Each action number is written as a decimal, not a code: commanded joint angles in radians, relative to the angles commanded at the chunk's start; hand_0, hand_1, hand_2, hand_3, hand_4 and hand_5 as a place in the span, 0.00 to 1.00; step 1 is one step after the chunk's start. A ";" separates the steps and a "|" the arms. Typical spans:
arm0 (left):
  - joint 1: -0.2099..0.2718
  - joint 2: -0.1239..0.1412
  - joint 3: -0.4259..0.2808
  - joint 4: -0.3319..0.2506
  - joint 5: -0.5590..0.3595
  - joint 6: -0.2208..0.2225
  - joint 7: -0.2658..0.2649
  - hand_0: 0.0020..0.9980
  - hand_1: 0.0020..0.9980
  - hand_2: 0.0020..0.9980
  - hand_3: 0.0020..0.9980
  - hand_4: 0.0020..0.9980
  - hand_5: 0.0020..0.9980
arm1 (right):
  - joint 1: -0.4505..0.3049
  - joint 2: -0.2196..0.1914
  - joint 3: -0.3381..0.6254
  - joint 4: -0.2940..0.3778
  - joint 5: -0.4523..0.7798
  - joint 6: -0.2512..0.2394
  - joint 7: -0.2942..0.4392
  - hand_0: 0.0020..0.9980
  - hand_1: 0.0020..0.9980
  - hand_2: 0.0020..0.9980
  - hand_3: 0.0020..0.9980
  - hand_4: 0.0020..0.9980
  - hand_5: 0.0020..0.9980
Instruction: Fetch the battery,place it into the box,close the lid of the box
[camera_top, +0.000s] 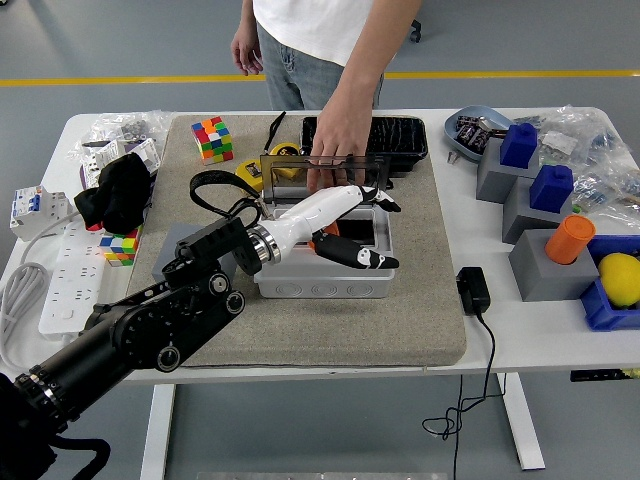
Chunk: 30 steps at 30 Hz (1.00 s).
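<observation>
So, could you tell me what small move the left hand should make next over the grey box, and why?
Probably lift the left hand clear of the grey box. Its fingers are spread and hold nothing, an orange object, likely the battery, shows under the palm inside the box, and the person's hand holds the lid upright, so lifting clear comes next.
</observation>
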<state>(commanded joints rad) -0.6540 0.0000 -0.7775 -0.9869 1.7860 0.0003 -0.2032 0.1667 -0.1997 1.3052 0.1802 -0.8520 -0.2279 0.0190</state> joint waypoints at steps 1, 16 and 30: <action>-0.001 0.000 0.000 -0.001 0.001 0.000 0.000 0.95 0.87 0.79 0.75 1.00 0.54 | 0.001 0.000 0.000 0.000 0.000 0.000 0.000 0.82 0.77 0.75 0.80 1.00 1.00; 0.020 0.000 -0.087 -0.184 -0.165 -0.267 0.125 0.80 0.77 0.73 0.71 1.00 0.67 | 0.000 0.004 0.015 0.001 -0.003 0.002 0.001 0.82 0.77 0.75 0.80 1.00 1.00; 0.089 0.000 -0.366 -0.284 -0.690 -0.592 0.237 0.80 0.77 0.74 0.72 1.00 0.82 | -0.003 0.009 0.016 0.002 0.000 0.002 0.002 0.82 0.77 0.75 0.80 1.00 1.00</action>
<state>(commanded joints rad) -0.5654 0.0000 -1.1438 -1.2713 1.0965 -0.5914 0.0342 0.1635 -0.1907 1.3208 0.1821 -0.8516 -0.2257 0.0206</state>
